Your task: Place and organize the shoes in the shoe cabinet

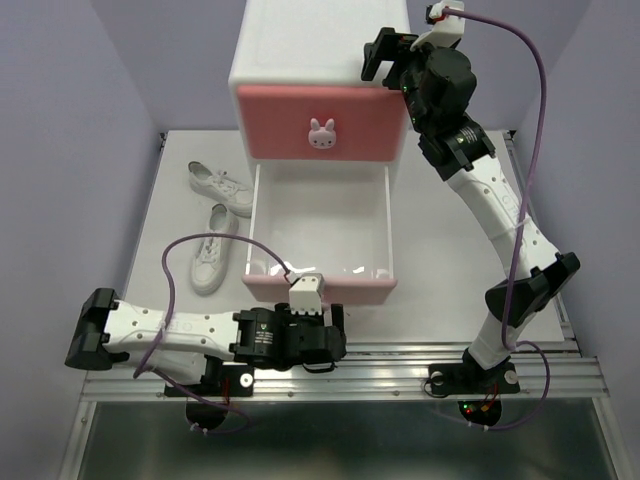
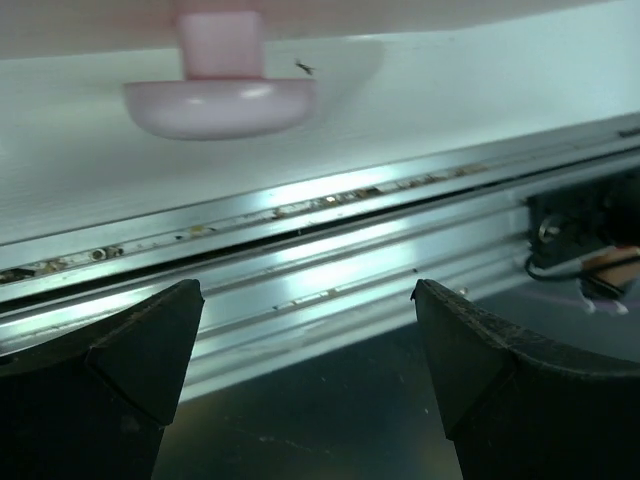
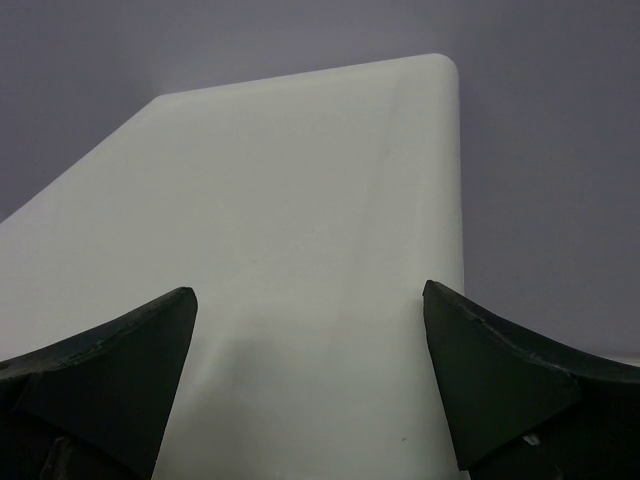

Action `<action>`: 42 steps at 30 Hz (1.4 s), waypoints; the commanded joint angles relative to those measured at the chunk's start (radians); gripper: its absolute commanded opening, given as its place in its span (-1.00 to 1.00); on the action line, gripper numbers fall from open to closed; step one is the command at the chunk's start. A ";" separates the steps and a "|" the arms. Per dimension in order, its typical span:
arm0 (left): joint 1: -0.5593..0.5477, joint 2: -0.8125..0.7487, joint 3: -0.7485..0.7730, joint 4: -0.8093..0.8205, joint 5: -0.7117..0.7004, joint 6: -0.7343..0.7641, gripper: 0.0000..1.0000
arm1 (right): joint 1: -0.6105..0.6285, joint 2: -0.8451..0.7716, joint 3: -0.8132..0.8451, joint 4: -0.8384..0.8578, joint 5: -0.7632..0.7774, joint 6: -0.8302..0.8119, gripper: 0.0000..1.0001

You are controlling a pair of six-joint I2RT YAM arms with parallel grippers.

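1. Top external view is showing the shoe cabinet (image 1: 315, 60) sitting at 12 o'clock on the table (image 1: 430, 300). Its pale pink lower drawer (image 1: 320, 285) is standing pulled out with nothing inside, and the darker upper drawer (image 1: 320, 120) is shut.
2. One white sneaker (image 1: 220, 187) and its mate (image 1: 212, 262) are lying at 9 o'clock of the open drawer, just beside its wall. No orange pair is showing.
3. The left gripper (image 2: 305, 300) is hovering at 6 o'clock of the drawer front, fingers spread wide and empty, just below the knob (image 2: 218, 100).
4. The right gripper (image 3: 310, 300) is hanging over the cabinet's top near its 4 o'clock corner, fingers likewise apart, gripping nothing.
5. Opening the drawer looks finished, so loading is likely coming next. That calls for the left arm swinging toward 9 o'clock, closing on the nearer sneaker and lifting it over the drawer wall.
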 commanded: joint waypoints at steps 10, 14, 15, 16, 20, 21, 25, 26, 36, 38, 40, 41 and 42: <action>0.028 -0.067 0.465 -0.056 -0.187 0.324 0.97 | 0.000 0.113 -0.098 -0.264 -0.061 0.098 1.00; 0.316 -0.041 0.580 0.082 -0.091 0.698 0.97 | 0.000 0.119 -0.029 -0.264 -0.065 0.112 1.00; 0.441 -0.032 0.620 0.161 -0.068 0.777 0.97 | -0.010 0.125 0.018 -0.262 -0.062 0.112 1.00; 0.500 -0.018 0.646 0.189 -0.052 0.876 0.97 | -0.010 0.143 0.050 -0.262 -0.059 0.115 1.00; 0.779 0.121 0.837 0.240 0.162 0.964 0.97 | -0.019 0.227 0.283 -0.249 -0.054 0.115 1.00; 0.818 0.146 0.899 0.237 0.193 0.963 0.97 | -0.019 0.250 0.390 -0.230 -0.024 0.103 1.00; 0.973 0.227 0.960 0.222 0.281 0.900 0.97 | -0.034 0.315 0.517 -0.089 0.032 0.099 1.00; 1.048 0.249 0.971 0.217 0.337 0.879 0.97 | -0.059 0.314 0.519 -0.054 0.028 0.110 1.00; 1.383 0.185 0.844 0.230 0.483 0.829 0.97 | -0.365 0.248 0.516 0.072 -0.077 0.343 1.00; 1.430 0.174 0.789 0.193 0.495 0.869 0.97 | -0.408 0.211 0.490 0.077 -0.097 0.357 1.00; 1.464 0.171 0.706 0.154 0.520 0.903 0.97 | -0.456 0.173 0.403 0.059 -0.123 0.374 1.00; 1.507 0.181 0.682 0.112 0.520 0.899 0.97 | -0.470 0.138 0.373 0.042 -0.140 0.386 1.00; 1.531 0.189 0.662 0.095 0.521 0.892 0.97 | -0.470 0.125 0.352 0.022 -0.157 0.389 1.00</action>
